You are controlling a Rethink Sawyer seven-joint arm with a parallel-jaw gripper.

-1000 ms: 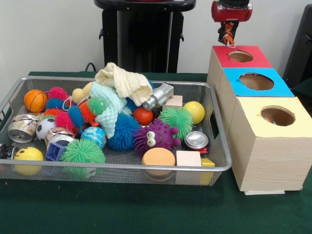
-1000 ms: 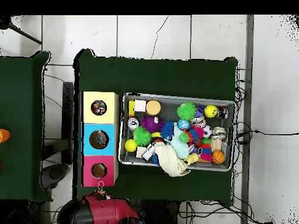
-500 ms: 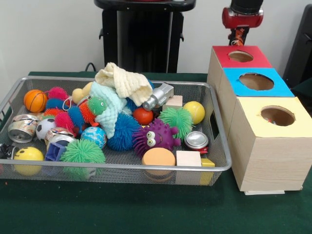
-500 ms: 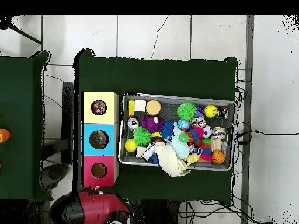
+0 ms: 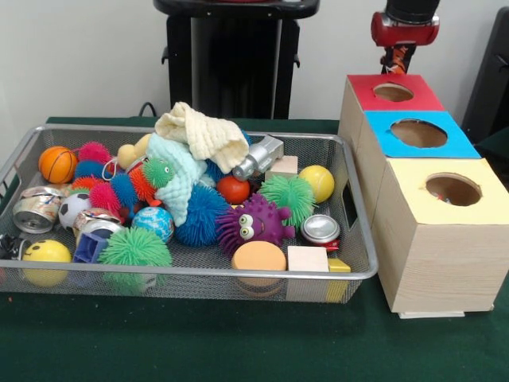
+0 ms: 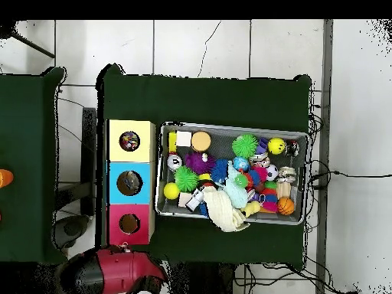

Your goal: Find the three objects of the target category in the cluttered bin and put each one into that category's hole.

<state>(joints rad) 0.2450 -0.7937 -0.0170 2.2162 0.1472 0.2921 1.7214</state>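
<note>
The wire mesh bin [image 5: 350, 199] holds a heap of toys: spiky rubber balls such as a green one [image 5: 288, 197], a purple monster [image 5: 253, 223], smooth balls such as a yellow one [image 5: 318, 182], crushed cans [image 5: 321, 228], wooden blocks [image 5: 308, 259] and cloths [image 5: 203, 134]. To its right stands a wooden box with a red hole [image 5: 393, 92], a blue hole [image 5: 418, 133] and a yellow hole [image 5: 452, 189]. My gripper [image 5: 395, 59] hangs high behind the red hole, away from the bin, and I see nothing in it. From overhead only the red arm [image 6: 115, 272] shows, beyond the red end [image 6: 129, 223] of the box.
A black stand [image 5: 231, 56] rises behind the bin. The box sits close against the bin's right wall. Green cloth [image 5: 238, 342] covers the table in front of both. Overhead, cables [image 6: 321, 176] run past the bin's far side.
The gripper has dipped slightly and drawn back to the right. Nothing in the bin has moved.
</note>
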